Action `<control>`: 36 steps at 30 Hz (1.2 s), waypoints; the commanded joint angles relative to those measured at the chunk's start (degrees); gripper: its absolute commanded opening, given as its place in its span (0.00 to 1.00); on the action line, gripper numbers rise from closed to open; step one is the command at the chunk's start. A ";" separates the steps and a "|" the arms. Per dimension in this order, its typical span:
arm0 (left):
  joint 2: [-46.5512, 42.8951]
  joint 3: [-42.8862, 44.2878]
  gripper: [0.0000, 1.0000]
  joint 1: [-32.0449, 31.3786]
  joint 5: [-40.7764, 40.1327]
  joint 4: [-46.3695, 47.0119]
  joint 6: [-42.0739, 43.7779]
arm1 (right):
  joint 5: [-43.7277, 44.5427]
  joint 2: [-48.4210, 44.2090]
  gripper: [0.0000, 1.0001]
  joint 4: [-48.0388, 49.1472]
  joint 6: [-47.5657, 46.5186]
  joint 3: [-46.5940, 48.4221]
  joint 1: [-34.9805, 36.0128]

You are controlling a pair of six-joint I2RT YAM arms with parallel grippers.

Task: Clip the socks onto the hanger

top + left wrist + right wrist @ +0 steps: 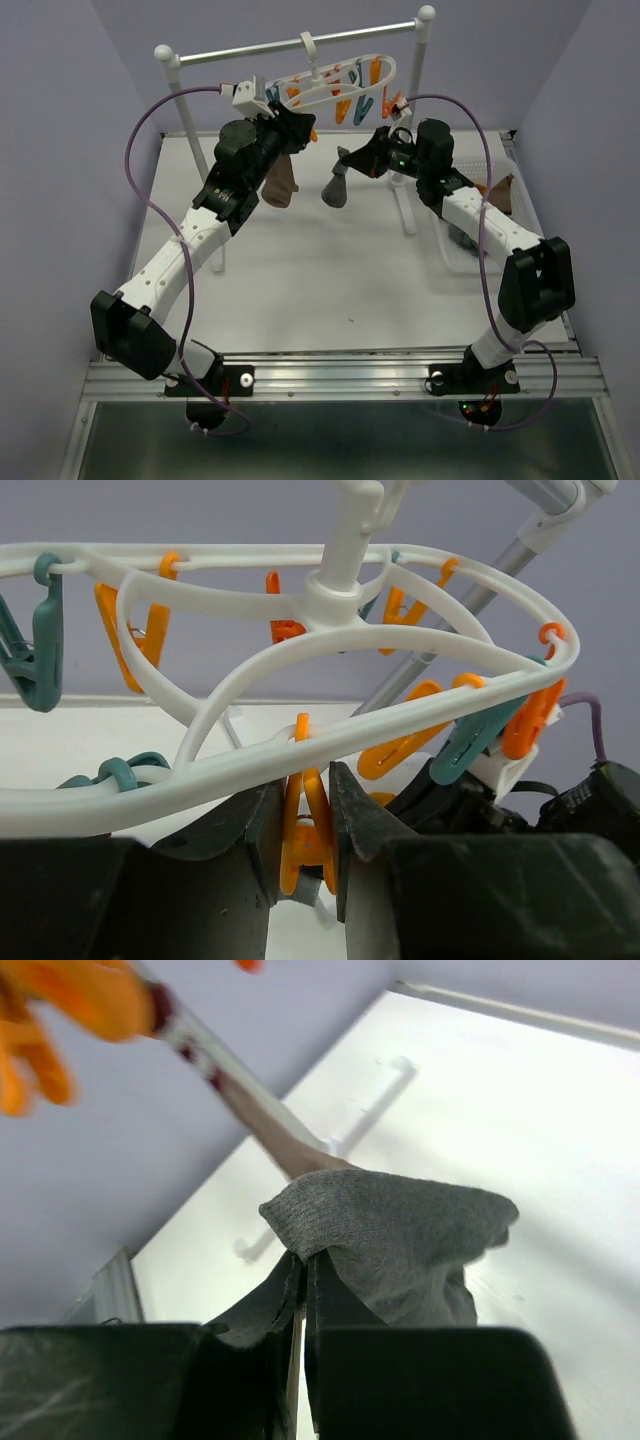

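The left gripper (305, 810) pinches 1 orange clip (303, 845) on the hanger (330, 640), probably to spread its mouth, while the right gripper (305, 1270), clenched on the grey sock (400, 1230), holds it raised nearby, ready for feeding in.

— What does the table (330, 290) carry?
— A white two-post rack (230, 47), its flat feet planted on the far half.
— Anything else?
— A clear bin (452, 252) near the right edge, only partly visible.

Top cam overhead, wrist cams close-up
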 commanded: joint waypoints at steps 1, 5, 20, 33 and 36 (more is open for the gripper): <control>-1.61 1.28 0.00 -0.54 0.52 -1.45 -0.25 | 9.63 -3.20 0.01 -4.71 -5.84 -2.28 0.50; -1.35 1.63 0.00 -0.54 -1.59 -1.97 -0.51 | 14.92 -5.48 0.01 -6.30 -10.75 -5.44 0.50; 0.15 2.95 0.00 -0.54 -2.91 -5.14 -2.79 | 24.68 -11.29 0.01 -6.92 -22.38 -5.10 11.04; 0.85 2.69 0.00 -0.54 -2.65 -5.31 -2.88 | 22.22 -3.91 0.01 -7.18 -22.10 7.82 14.47; 1.11 2.95 0.00 -0.54 -3.08 -5.75 -2.71 | 22.39 -3.20 0.01 -7.27 -22.98 9.40 14.47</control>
